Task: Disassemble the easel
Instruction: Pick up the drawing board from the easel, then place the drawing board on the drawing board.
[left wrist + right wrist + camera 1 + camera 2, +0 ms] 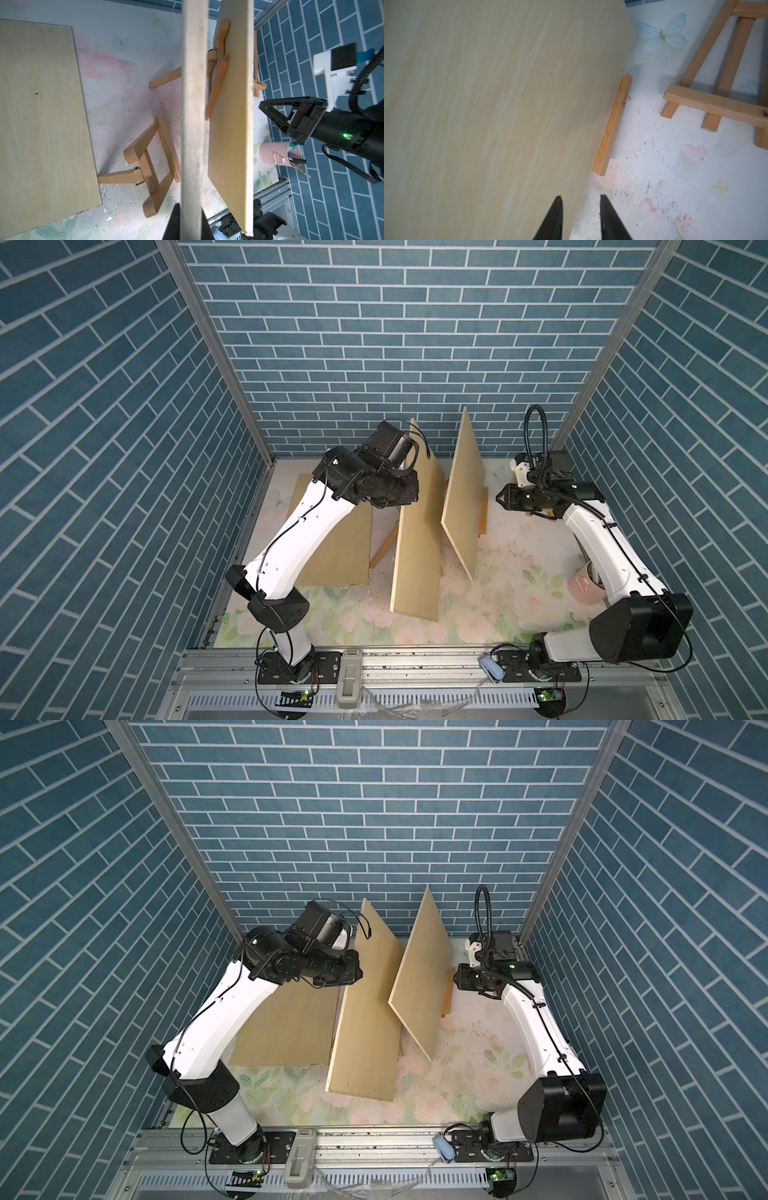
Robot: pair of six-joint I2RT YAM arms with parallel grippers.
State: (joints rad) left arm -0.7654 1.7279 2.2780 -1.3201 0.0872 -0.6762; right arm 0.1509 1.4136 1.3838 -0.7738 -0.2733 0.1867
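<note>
Two pale wooden boards stand upright mid-table. My left gripper (191,205) is shut on the top edge of the left board (417,531), which splits the left wrist view. A small wooden easel (153,158) stands just behind that board. The right board (463,493) leans on a second easel (218,68), whose ledge (612,128) shows at the board's foot. My right gripper (500,497) hovers open a little to the right of this board, with nothing between its fingers. A third, bare easel (716,83) stands beyond it.
A third board (332,547) lies flat on the floral table at the left, partly under my left arm. A pink cup (586,587) of brushes stands at the right beside my right arm. Blue brick walls close three sides.
</note>
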